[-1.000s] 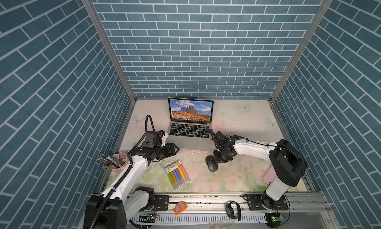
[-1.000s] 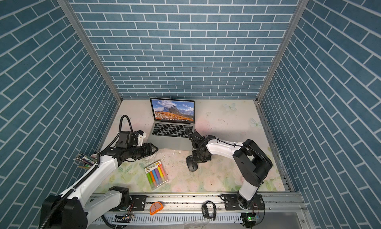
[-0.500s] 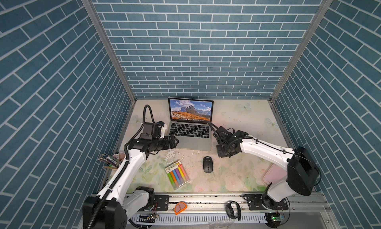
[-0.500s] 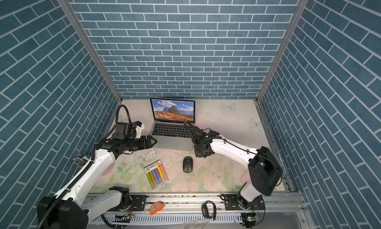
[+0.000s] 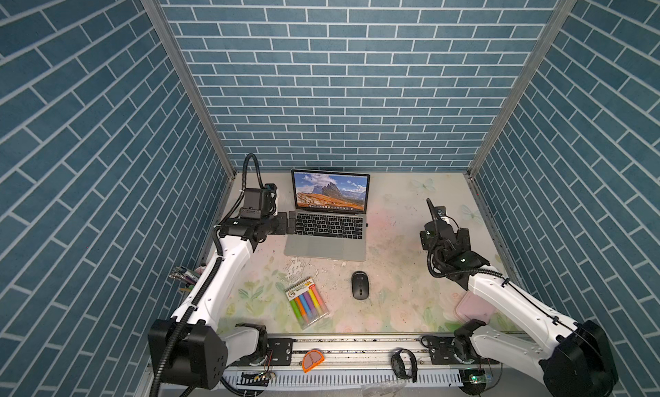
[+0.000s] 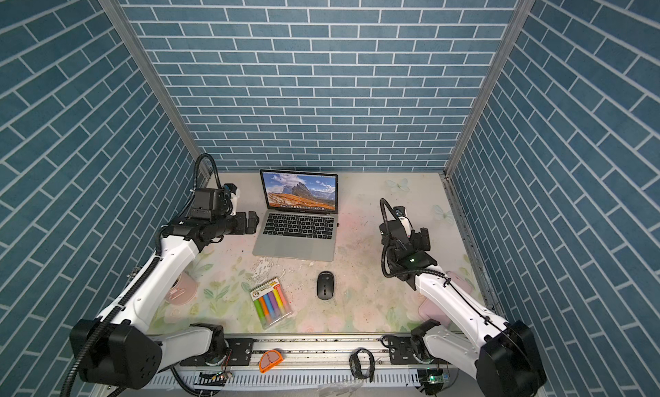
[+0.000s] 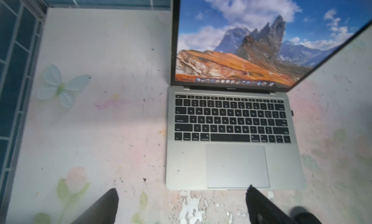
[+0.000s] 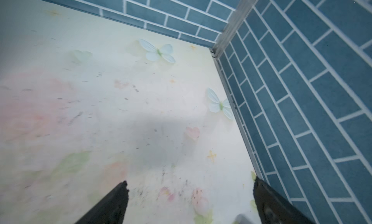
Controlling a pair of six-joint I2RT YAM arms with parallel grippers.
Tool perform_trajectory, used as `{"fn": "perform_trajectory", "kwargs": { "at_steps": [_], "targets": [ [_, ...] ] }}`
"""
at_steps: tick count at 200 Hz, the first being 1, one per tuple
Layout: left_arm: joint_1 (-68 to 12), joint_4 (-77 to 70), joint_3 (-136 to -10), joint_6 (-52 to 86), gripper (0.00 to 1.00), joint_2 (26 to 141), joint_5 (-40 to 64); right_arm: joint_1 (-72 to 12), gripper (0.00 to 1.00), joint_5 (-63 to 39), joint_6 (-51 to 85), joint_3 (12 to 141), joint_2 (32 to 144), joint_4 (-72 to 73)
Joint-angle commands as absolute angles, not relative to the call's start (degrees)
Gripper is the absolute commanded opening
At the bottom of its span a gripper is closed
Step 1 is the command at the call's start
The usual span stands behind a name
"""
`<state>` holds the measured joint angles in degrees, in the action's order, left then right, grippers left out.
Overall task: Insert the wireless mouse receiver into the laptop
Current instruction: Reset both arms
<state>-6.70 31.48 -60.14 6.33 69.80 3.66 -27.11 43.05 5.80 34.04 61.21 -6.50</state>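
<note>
L wrist sees laptop (image 7: pixel 231 166); R wrist only tabletop (image 8: pixel 120 88).

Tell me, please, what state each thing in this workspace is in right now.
Slim silver-grey laptop: lid open, screen lit.
Tiny dark wireless mouse receiver: apparently plugged into the laptop's side.
Black oval mouse: lying free, untouched.
Clear pack of coloured highlighters: closed, lying flat.
Left gripper: open, empty.
Right gripper: open, empty.

The laptop (image 5: pixel 326 234) sat at the back of the table (image 5: pixel 403 202). The mouse (image 5: pixel 360 285) lay in front of it, and the pens (image 5: pixel 308 303) lay left of the mouse. The receiver (image 7: pixel 292 112) stuck out of the laptop's right side.
</note>
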Motion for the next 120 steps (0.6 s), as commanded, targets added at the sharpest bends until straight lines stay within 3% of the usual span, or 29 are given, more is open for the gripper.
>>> {"fn": "perform_trajectory", "kwargs": {
  "at_steps": [1, 45, 96, 120],
  "targets": [
    [-4.9, 21.2, -53.4, 6.1, 0.99, 68.4, -4.2, -21.1, 0.98, 43.6, 0.8, 27.0, 61.7, 15.3],
    [-4.9, -3.7, -35.3, 1.8, 0.99, 65.4, -12.8, -9.6, 0.98, 36.7, 4.4, 19.6, 68.1, 34.2],
    [-4.7, -20.6, -27.4, 0.3, 0.99, 71.9, -15.3, -1.2, 0.98, 26.9, 8.1, 17.7, 79.4, 51.0],
    [-4.7, -33.8, -23.7, -0.4, 0.99, 75.6, -14.3, -0.5, 0.98, 21.2, 6.8, 19.6, 82.3, 49.9]
  ]
}}
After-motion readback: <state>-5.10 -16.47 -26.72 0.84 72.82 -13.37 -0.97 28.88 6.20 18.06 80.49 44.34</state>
